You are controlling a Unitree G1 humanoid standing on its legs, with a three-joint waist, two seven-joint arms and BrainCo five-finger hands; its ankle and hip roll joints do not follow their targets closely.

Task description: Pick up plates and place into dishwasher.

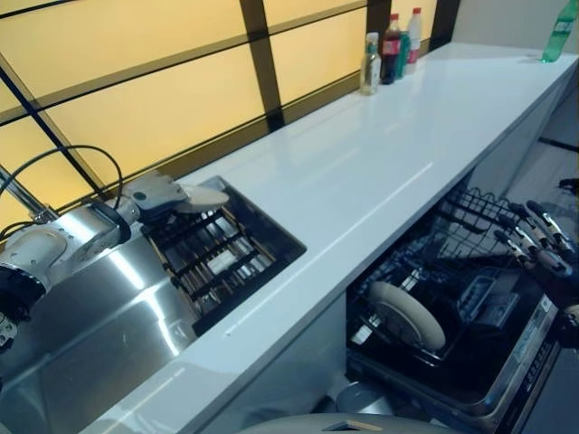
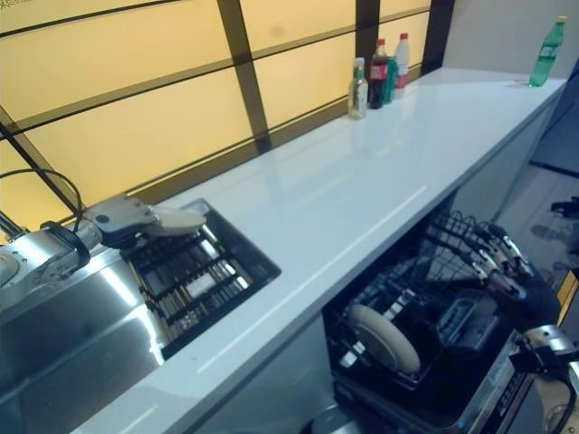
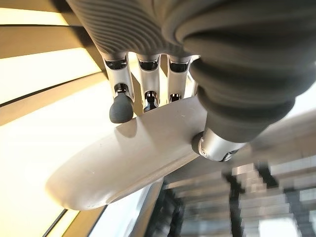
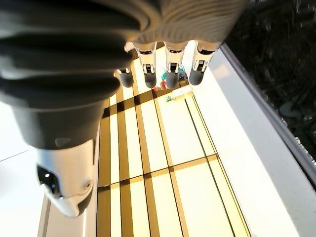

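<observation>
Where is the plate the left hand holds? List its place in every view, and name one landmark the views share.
Left eye view: plate in the left hand, above the sink rack.
Right eye view: plate over the rack's rear corner.
Left wrist view: plate pinched under the fingers.
Right wrist view: I cannot find it.
Shared landmark: the white counter.

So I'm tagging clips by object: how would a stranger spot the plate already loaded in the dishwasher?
Find the long white counter; below its front edge the dishwasher stands open with a dark wire rack pulled out. The plate stands on edge near the rack's front, a pale cream disc, the one light, round thing among dark wires.
</observation>
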